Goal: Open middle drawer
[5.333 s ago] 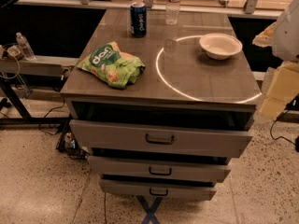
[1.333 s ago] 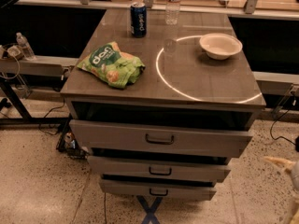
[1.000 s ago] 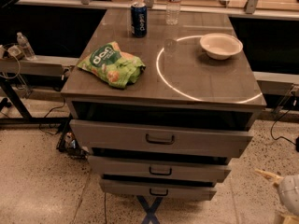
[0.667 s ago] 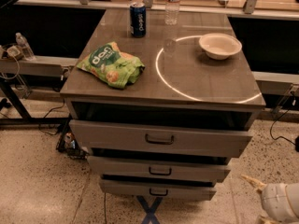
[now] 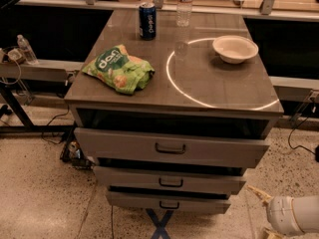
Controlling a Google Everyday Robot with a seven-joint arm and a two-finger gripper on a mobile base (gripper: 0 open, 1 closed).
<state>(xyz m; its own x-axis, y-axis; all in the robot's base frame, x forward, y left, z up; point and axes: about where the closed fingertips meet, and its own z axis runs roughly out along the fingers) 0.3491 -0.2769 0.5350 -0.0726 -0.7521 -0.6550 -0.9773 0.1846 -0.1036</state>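
The grey cabinet has three drawers stacked under its top. The middle drawer [image 5: 209, 182] is a wide grey front with a small dark loop handle [image 5: 171, 182] at its centre, and it sits nearly closed. The top drawer [image 5: 114, 145] has the tallest front, and the bottom drawer [image 5: 199, 203] has the thinnest. My gripper [image 5: 261, 212] is at the lower right, just right of the bottom drawer's end and below the middle drawer's right end. Its fingers [image 5: 258, 192] are spread apart and hold nothing. It touches no drawer.
On the cabinet top [image 5: 209, 83] lie a green chip bag [image 5: 119, 67], a blue can [image 5: 147, 20], a water bottle [image 5: 184, 4] and a white bowl [image 5: 235, 48]. Cables [image 5: 55, 128] and a small bottle [image 5: 26, 49] are at the left. A speckled floor [image 5: 45, 198] surrounds the cabinet.
My gripper has come down from beside the cabinet top to low at the right, then moved left toward the drawers. The drawers have not moved.
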